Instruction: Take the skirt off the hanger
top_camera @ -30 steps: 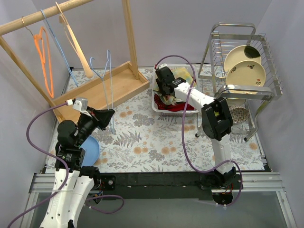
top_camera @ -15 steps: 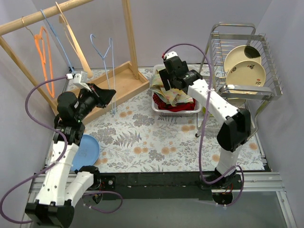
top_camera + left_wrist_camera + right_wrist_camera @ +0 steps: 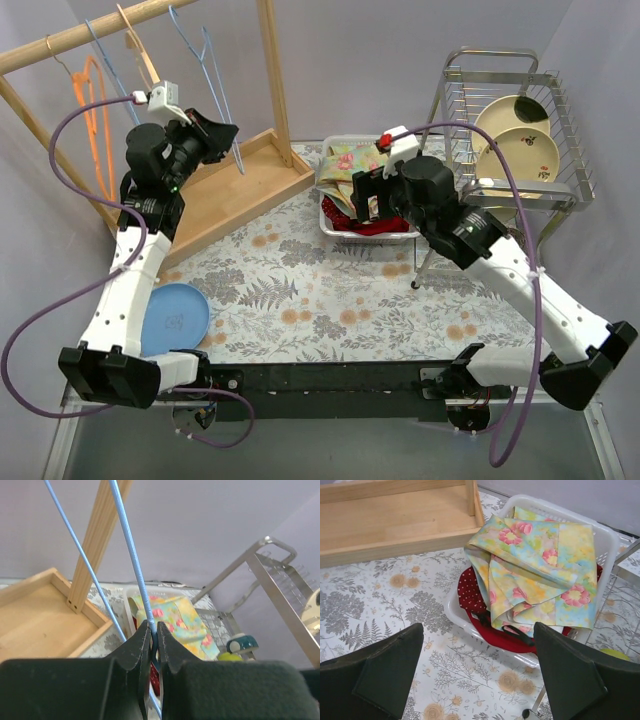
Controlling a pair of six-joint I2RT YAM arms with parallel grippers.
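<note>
The skirt, a yellow and blue floral cloth, lies folded in the white basket on top of red clothing; it is off the hanger. It also shows in the right wrist view as the skirt in the basket. The blue wire hanger is bare and held high by the wooden rod. My left gripper is shut on its wire, seen close as the hanger pinched in the gripper. My right gripper is open and empty above the basket.
A wooden rack with a base tray stands at the back left, carrying an orange hanger and a wooden hanger. A blue plate lies near the left arm. A metal dish rack with plates stands at the right.
My left arm has lifted the blue hanger up to the rod. My right gripper has opened, left the skirt in the basket and drawn back.
</note>
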